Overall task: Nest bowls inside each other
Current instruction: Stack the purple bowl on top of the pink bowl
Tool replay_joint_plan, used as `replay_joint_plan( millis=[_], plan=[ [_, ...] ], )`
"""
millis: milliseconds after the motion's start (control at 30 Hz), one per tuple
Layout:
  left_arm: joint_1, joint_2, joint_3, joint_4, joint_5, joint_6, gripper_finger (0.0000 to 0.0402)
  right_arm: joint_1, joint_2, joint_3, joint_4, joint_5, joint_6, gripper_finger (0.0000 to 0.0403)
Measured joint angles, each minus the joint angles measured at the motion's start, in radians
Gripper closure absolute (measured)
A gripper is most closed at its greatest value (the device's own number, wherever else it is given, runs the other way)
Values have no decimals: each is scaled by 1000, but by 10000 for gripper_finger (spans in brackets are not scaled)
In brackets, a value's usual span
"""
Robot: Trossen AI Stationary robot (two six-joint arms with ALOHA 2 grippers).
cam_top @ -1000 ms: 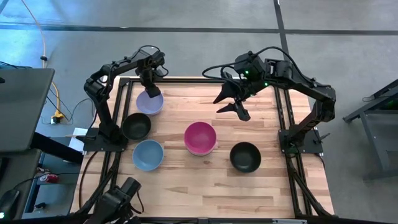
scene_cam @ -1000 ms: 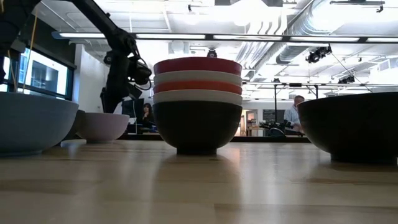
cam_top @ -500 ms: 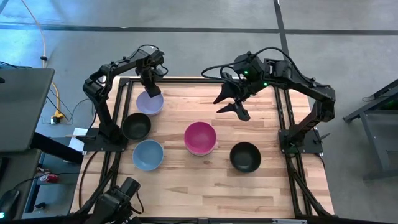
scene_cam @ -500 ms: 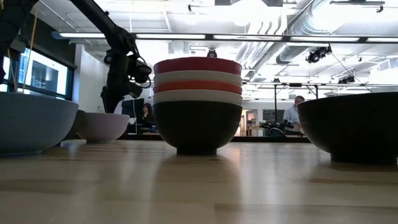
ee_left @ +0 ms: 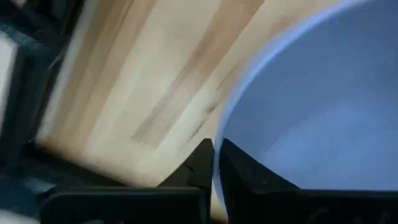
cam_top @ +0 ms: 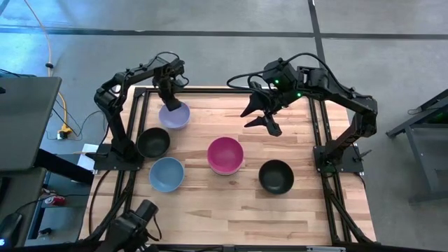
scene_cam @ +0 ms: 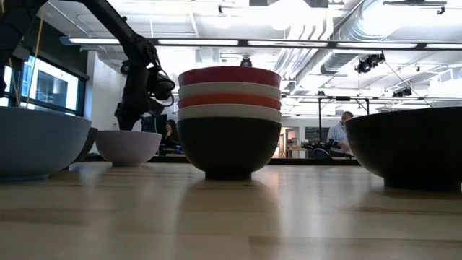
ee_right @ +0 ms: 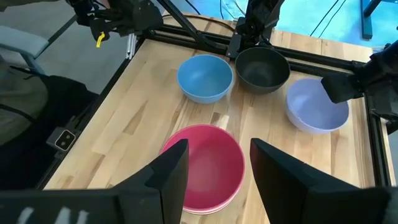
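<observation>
Bowls sit spread over the wooden table point(cam_top: 231, 210). Lavender bowl point(cam_top: 174, 116) at the far left part of the table, left gripper point(cam_top: 169, 103) pinching its far rim, fingers pressed together on the rim edge; the left wrist view shows one finger inside and one outside the wall. In the low view this bowl looks to rest on the table surface, can't tell if lifted slightly. Black bowl point(cam_top: 153, 142) just beside it toward the near side, blue bowl point(cam_top: 166, 173) nearer still, close to the black one, not clearly touching. Stack of bowls point(cam_top: 225, 155) mid-table, magenta one on top; the low view shows a black bowl at the bottom, then white, red, white, magenta nested above. Second loose black bowl point(cam_top: 276, 176) to the right of the stack, apart from it. Right gripper point(cam_top: 262, 115) hangs above the far middle of the table, fingers part open, holding nothing, well apart from every bowl. People visible far back in the room in the low view.
</observation>
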Motion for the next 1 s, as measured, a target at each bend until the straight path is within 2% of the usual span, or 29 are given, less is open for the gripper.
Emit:
replay_joint_plan(
  millis=[267,400,600,800,900,1000],
  plan=[
    [7,-1,3,-20,72,-8,398,0,0,0,0,0,-3,238],
    [6,-3,59,-103,111,-21,399,0,0,0,0,1,-12,238],
    [-33,-4,222,-263,131,-75,400,0,0,0,-25,14,-14,238],
    [-129,-5,414,-366,161,-119,401,-17,-7,0,-101,117,-21,238],
    [-188,-5,508,-364,212,-127,401,-36,-32,-1,-109,99,-54,238],
    [-249,-6,594,-364,254,-141,401,-55,-79,-1,-103,33,-93,238]
  ],
)
